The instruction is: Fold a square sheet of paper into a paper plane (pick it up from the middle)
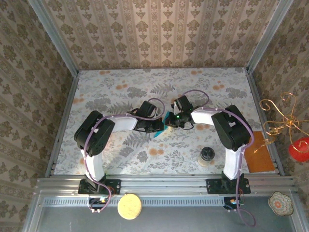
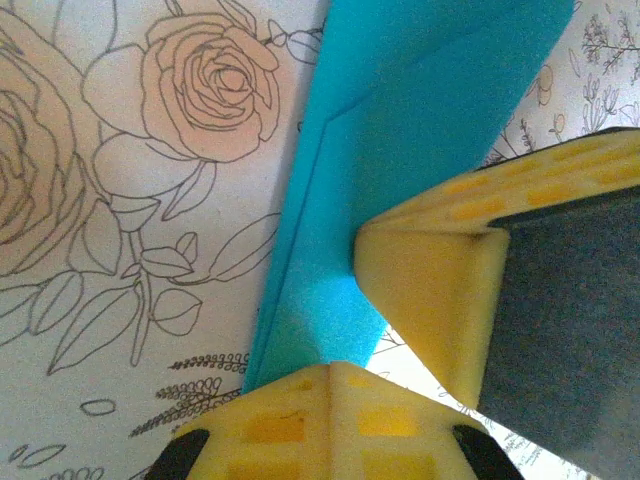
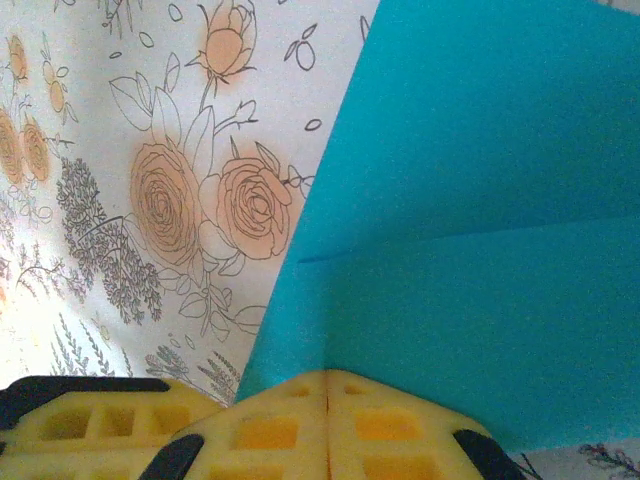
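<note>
The square sheet of paper point(image 1: 165, 123) is thin, light and limp, and it shows creases. Expect it to sag, slip between pads, and crumple or tear if you pull the two holds apart. I judge the safest hold is along a crease or doubled edge, where the layers lend stiffness. It sits mid-frame in the top view, between the two arms over the floral table point(image 1: 120, 92); whether it clears the surface I cannot tell. Your left end effector point(image 2: 328, 372) is closed on its narrow lower tip at the bottom centre of the left wrist frame, the sheet fanning toward the upper right. Your right end effector point(image 3: 327, 378) is pinched shut on another edge at the bottom centre of its frame, the paper spreading across the right.
</note>
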Robot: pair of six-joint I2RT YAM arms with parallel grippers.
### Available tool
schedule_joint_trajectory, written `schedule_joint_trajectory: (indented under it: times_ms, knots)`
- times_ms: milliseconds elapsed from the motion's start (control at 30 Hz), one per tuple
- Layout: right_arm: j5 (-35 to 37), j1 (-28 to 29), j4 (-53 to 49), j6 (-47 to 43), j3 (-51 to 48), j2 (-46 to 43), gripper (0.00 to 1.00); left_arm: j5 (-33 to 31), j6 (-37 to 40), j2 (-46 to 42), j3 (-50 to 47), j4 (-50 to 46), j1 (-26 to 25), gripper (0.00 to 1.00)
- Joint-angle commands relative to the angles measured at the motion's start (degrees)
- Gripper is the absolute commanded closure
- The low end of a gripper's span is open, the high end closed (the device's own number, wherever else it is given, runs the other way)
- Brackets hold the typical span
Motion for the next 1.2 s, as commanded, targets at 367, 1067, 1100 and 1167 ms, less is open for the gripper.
schedule_joint_trajectory:
  times_ms: [367, 1067, 1100, 1167]
  knots:
    - [1.9, -0.6, -8.3, -5.0, 2.3, 4.7, 0.92, 2.5, 5.1, -0.6, 2.3, -5.8, 0.8, 0.93]
    - [3.3, -1.1, -13.9, -7.8, 4.9, 7.2, 0.92, 1.3, 7.5, 2.3, 2.7, -11.3, 1.3, 0.97]
    - [3.8, -1.2, -14.3, -7.9, 5.1, 7.3, 0.92, 1.5, 7.6, 1.9, 2.1, -11.5, 1.3, 0.97]
    - [4.4, -1.2, -14.9, -8.0, 5.2, 7.4, 0.93, 2.0, 7.8, 0.9, 0.9, -11.7, 1.3, 0.98]
